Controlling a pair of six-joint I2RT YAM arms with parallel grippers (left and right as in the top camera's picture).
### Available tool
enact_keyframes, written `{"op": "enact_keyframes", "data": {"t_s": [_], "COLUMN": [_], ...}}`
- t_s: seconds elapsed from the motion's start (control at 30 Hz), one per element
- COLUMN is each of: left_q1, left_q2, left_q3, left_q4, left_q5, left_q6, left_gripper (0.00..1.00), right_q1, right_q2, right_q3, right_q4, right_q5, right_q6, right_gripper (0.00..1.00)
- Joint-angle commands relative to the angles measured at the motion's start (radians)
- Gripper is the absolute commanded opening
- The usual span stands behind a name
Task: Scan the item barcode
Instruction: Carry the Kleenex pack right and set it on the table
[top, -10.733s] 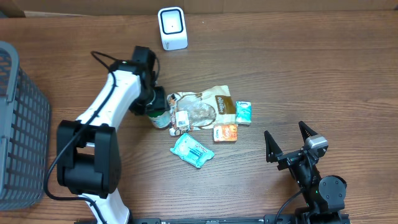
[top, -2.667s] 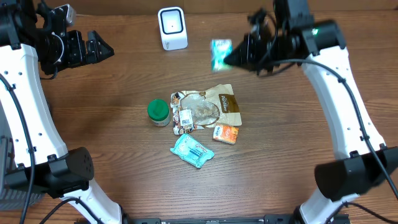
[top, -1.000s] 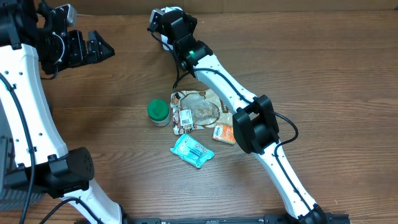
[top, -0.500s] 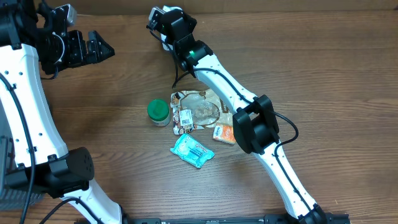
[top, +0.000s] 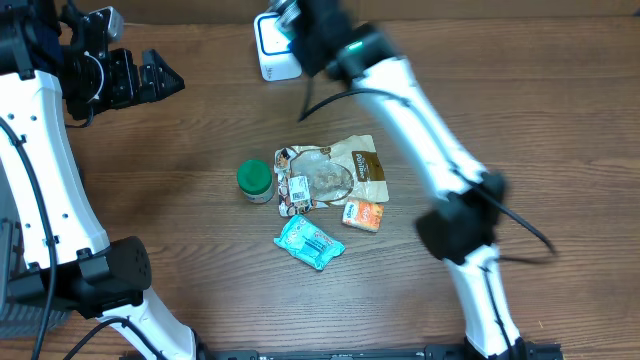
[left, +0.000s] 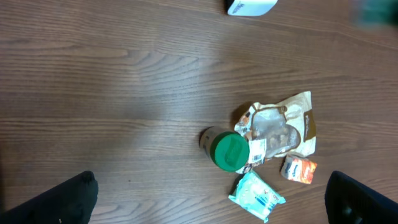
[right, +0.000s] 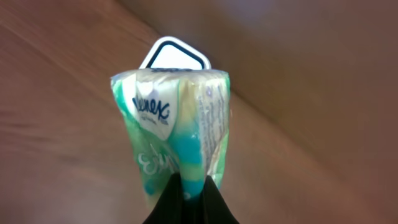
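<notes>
My right gripper (right: 189, 186) is shut on a green and white Kleenex tissue pack (right: 174, 124), pinching its lower edge and holding it upright. Just behind the pack stands the white barcode scanner (right: 174, 55). From overhead the right arm is blurred, with the right gripper (top: 300, 25) beside the scanner (top: 270, 50) at the table's far edge; the pack is hidden there. My left gripper (top: 165, 80) hangs open and empty, high at the far left, with its black fingers (left: 81, 193) wide apart.
In the middle of the table lie a green-lidded jar (top: 254, 181), a brown pouch (top: 335, 172), an orange packet (top: 362, 214) and a teal tissue pack (top: 310, 242). The right arm's elbow (top: 460, 225) hangs over the table's right side.
The right arm has swung: its gripper moved far to the left and back, from the table's near right to the scanner. The left arm has risen and shifted left.
</notes>
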Motion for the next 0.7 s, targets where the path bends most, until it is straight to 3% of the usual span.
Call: {"op": "enact_keyframes", "data": {"t_s": [0.0, 0.1, 0.27, 0.67], "left_q1": [-0.006, -0.006, -0.006, -0.007], "left_q2": [-0.010, -0.010, -0.010, -0.010], "left_q3": [0.010, 0.010, 0.010, 0.010], "left_q4": [-0.002, -0.002, -0.002, -0.002], "left_q5": [-0.006, -0.006, -0.006, -0.006], "left_q6": [0.019, 0.019, 0.019, 0.019], "left_gripper": [1.00, 1.00, 1.00, 0.99], "right_q1": [-0.100, -0.191, -0.341, -0.603], "right_q2": [-0.146, -0.183, -0.156, -0.140], "right_q3": [0.016, 0.016, -0.015, -0.554], "right_q4": [-0.154, -0.357, -0.608, -0.420], "right_q5": [-0.215, -0.308, -0.230, -0.253], "right_q6": [0.304, 0.339, 0.361, 0.361], "right_gripper": [0.04, 0.04, 0.04, 0.04]}}
